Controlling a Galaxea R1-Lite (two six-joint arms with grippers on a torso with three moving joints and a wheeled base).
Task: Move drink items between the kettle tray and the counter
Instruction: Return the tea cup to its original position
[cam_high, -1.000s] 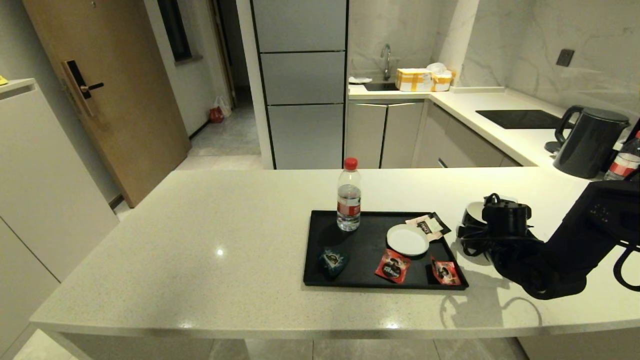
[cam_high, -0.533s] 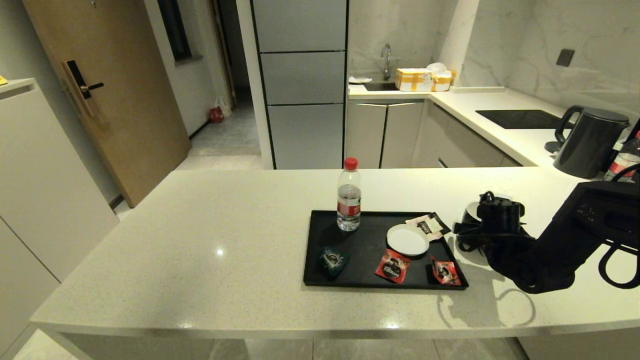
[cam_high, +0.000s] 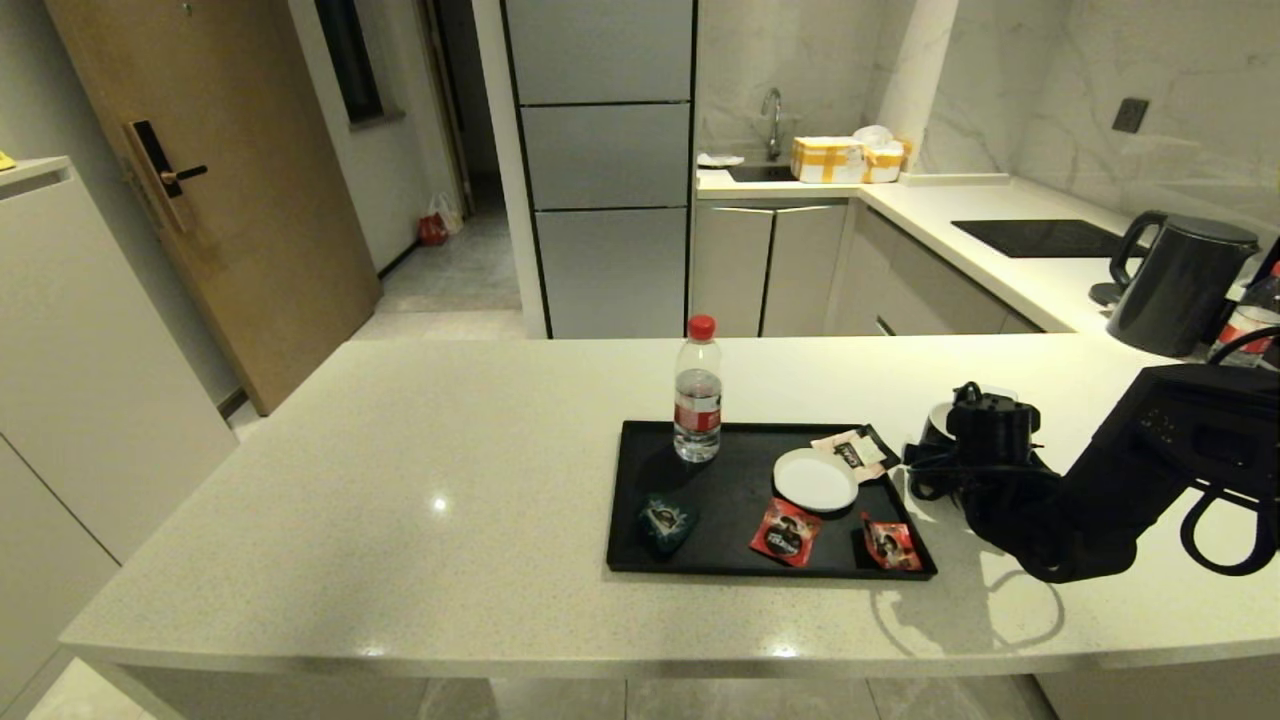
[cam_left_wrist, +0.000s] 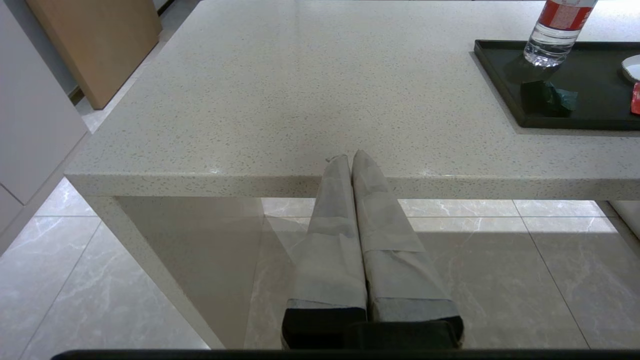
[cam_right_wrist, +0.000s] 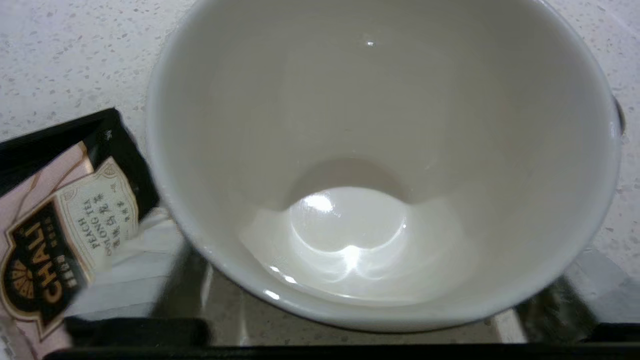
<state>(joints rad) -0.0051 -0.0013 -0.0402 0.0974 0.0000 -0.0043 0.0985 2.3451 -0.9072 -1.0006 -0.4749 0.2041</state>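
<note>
The black mug (cam_high: 937, 424), white inside (cam_right_wrist: 350, 150), is just right of the kettle tray (cam_high: 740, 470) on the counter (cam_high: 450, 480). My right gripper (cam_high: 962, 452) reaches down over it, and the fingers (cam_right_wrist: 582, 282) are open on both sides of it. The mug's handle is hidden by the wrist. The teal sachet (cam_high: 665, 520) lies in the tray's near left corner, also seen from the left wrist (cam_left_wrist: 547, 97). My left gripper (cam_left_wrist: 351, 156) is parked shut near the counter's front edge, holding nothing.
On the tray stand a red-capped water bottle (cam_high: 698, 405), a white round disc (cam_high: 815, 480), two red sachets (cam_high: 785, 532) (cam_high: 890, 545) and a peach tea sachet (cam_high: 855, 450). A black kettle (cam_high: 1180, 285) and cooktop (cam_high: 1040, 238) are at the back right.
My right arm has moved slightly left, closer to the tray's right rim. Its shadow on the counter has shifted with it. The left arm has not moved.
</note>
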